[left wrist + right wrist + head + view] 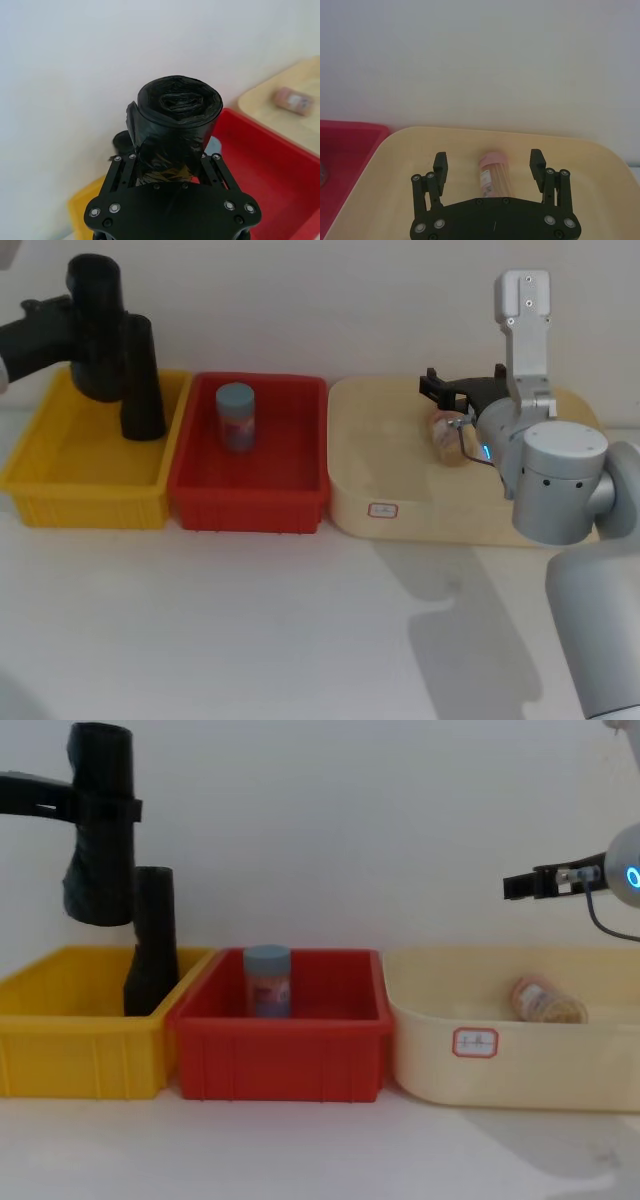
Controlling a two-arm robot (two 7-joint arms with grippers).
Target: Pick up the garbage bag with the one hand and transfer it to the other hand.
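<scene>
We are pinching the thick glossy black garbage bag roll [175,120] in our left gripper [167,165], with the spread right gripper [488,160] above the cream tray.

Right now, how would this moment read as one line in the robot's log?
left gripper: shut on garbage bag, raised above yellow bin | right gripper: open, above beige tray | handover: none

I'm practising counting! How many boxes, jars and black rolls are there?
Boxes: 3, yellow bin, red bin, cream tray.
Black rolls: 2, the thick garbage bag roll in the left gripper, the slim roll standing in the yellow bin.
Jars: 2, blue-lidded jar in the red bin, pink-topped jar lying in the cream tray.
Total: 7.
</scene>
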